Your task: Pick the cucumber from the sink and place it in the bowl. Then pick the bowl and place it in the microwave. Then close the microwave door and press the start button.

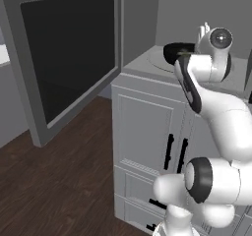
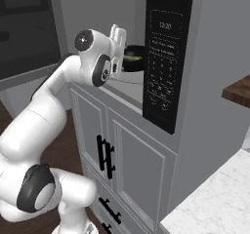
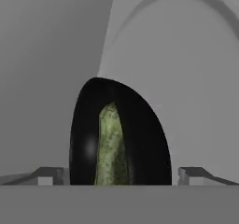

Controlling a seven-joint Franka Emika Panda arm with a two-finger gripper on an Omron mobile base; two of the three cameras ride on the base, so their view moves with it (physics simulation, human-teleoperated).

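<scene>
The black bowl stands on the microwave's grey floor, with the green cucumber lying inside it. My gripper is open, one fingertip on each side of the bowl with a small gap between each tip and the rim. From the left base view the bowl shows just behind my hand at the cavity's mouth. The right base view shows the bowl past the hand. The microwave door is swung wide open to the left. The sink is out of view.
Grey cabinet doors with black handles stand under the microwave. The dark control panel faces forward on the microwave's right side. A white marble counter lies at lower right. Wooden floor spreads below the open door.
</scene>
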